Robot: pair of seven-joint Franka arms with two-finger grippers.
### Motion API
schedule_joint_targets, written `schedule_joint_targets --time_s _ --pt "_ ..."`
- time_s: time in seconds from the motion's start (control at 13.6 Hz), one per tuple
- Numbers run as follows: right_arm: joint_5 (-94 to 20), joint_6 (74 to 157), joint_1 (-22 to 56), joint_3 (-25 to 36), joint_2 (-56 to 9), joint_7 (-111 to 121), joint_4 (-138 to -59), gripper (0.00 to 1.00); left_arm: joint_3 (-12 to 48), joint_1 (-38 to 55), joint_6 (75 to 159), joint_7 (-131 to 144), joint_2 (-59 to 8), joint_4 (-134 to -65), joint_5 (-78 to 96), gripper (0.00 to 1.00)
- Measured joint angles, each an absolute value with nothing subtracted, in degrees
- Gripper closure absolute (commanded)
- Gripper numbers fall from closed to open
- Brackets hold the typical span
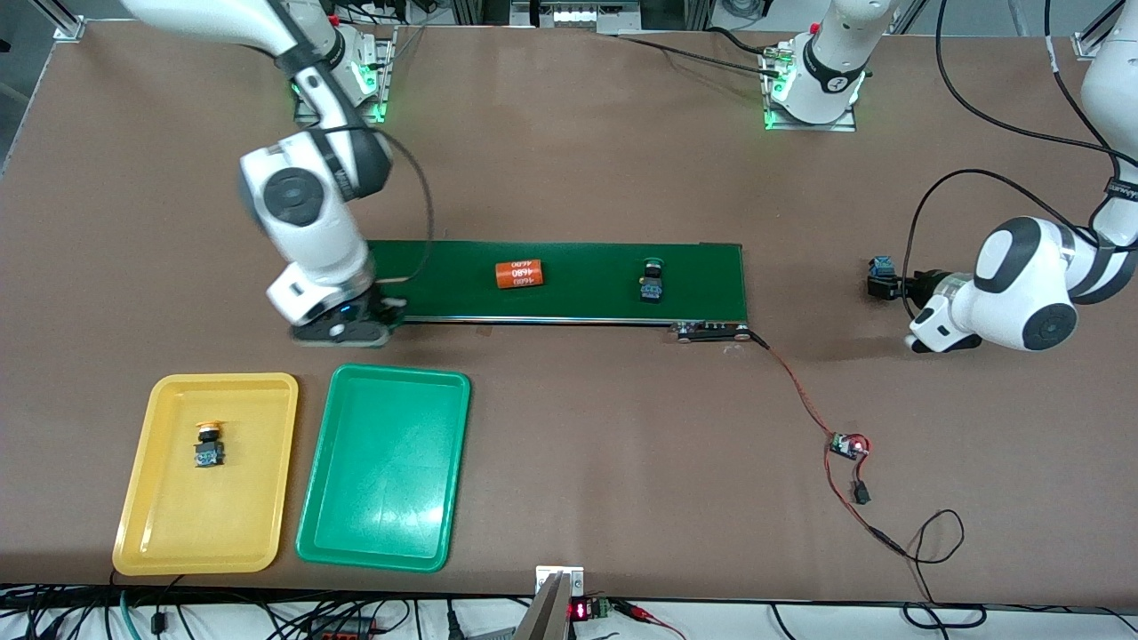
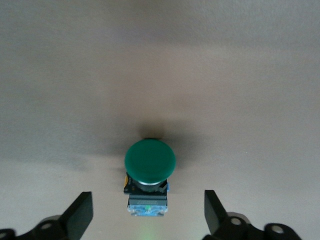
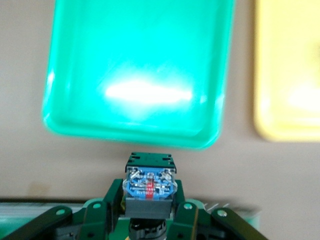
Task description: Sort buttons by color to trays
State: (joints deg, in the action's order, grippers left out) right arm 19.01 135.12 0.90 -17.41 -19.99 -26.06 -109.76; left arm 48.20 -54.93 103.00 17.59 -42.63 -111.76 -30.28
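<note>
Brown table (image 1: 569, 178) carrying belt (image 1: 587, 283), cylinder (image 1: 519, 274) and one button (image 1: 652, 283) riding on it; yellow tray (image 1: 142, 524) holding a yellow button (image 1: 208, 446), green tray (image 1: 391, 533) lying beside it

Left wrist: left gripper (image 2: 149, 220) hanging open around a green button (image 2: 149, 172) standing on the table

Right wrist: right gripper (image 3: 149, 212) clamping a third button (image 3: 149, 186) at the belt's end near the green tray (image 3: 135, 75)

table (image 1: 569, 178): brown | on it: yellow tray (image 1: 142, 533), green tray (image 1: 384, 533), conveyor belt (image 1: 587, 298), green-capped button (image 1: 882, 266), small circuit board (image 1: 849, 446)
</note>
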Motion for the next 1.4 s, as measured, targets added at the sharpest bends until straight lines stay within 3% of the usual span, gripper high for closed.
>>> schedule_joint_targets --time_s 0.07,0.15,0.22,0.37,0.66,0.88,1.03,1.1,1.18,1.25,1.4 --pt "19.01 135.01 -0.64 -15.94 -20.83 -21.25 -107.83 0.92 48.25 -55.01 104.08 17.62 -42.59 -112.72 -31.92 0.21" --pt "19.01 135.01 -2.18 -14.87 -22.09 -17.05 -106.22 0.92 48.24 -55.4 106.04 17.63 -42.58 -113.95 -33.27 0.33" --pt "19.03 135.03 -3.72 -14.38 -23.7 -13.79 -104.7 0.91 48.2 -55.97 108.58 17.63 -42.58 -115.53 -34.01 0.55" --pt "19.04 135.09 -5.47 -13.56 -27.28 -8.46 -101.84 0.91 48.2 -56.7 111.04 17.64 -42.57 -117.67 -34.38 0.81" --pt "20.66 142.13 -6.04 -8.88 -34.42 -1.21 -97.17 0.9 49.64 -57.02 108.75 17.63 -41.7 -117.16 -34.7 0.82" --pt "25.13 151.03 -6.56 -4.85 -39.64 0.01 -96.75 0.9 55.54 -56.97 101.29 17.76 -41.52 -111.96 -34.71 0.8" --pt "25.65 154.01 -6.82 -3.95 -41.82 0.33 -96.38 0.75 59.57 -54.81 97.16 18.38 -41.3 -107.59 -34.49 0.8" --pt "25.67 154.42 -6.81 -3.9 -42.32 0.35 -96.14 0.28 60.43 -52.22 96.11 19.68 -41.11 -105.86 -33.96 0.8" --pt "25.67 154.63 -6.77 -3.9 -42.54 0.35 -95.97 0.05 60.73 -48.69 95.67 21.57 -40.98 -104.48 -33.39 0.8" --pt "25.67 154.87 -6.75 -3.9 -42.54 0.34 -95.89 0.0 60.76 -44.61 95.66 24.3 -40.99 -103.37 -32.62 0.8" --pt "25.66 155.4 -6.72 -3.91 -42.51 0.29 -95.5 0.0 60.34 -35.64 95.68 31.49 -41.27 -101.14 -30.92 0.8"
